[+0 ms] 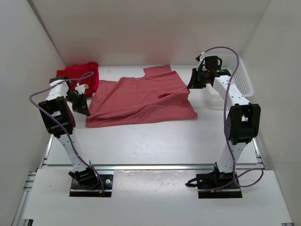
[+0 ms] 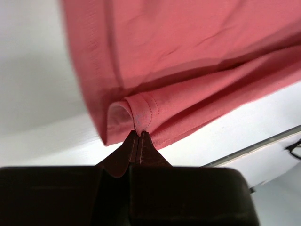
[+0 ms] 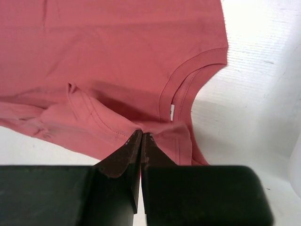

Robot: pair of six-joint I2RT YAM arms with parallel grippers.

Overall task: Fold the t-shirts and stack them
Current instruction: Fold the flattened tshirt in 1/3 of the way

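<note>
Seen from above, the faded salmon t-shirt (image 1: pixel 141 101) lay rumpled left of the white mesh basket (image 1: pixel 240 77), apparently held at both ends for folding. The left wrist view showed the left gripper (image 2: pixel 138 135) clenched on its stitched, rolled hem (image 2: pixel 146 110); the right wrist view, the right gripper (image 3: pixel 142 135) pinching soft jersey beside the ribbed neckline (image 3: pixel 169 92).

A salmon t-shirt (image 1: pixel 136 96) is spread mid-worktop (image 1: pixel 155 141); a red t-shirt (image 1: pixel 82 73) is heaped at ten o'clock, a basket (image 1: pixel 242 77) at two.
</note>
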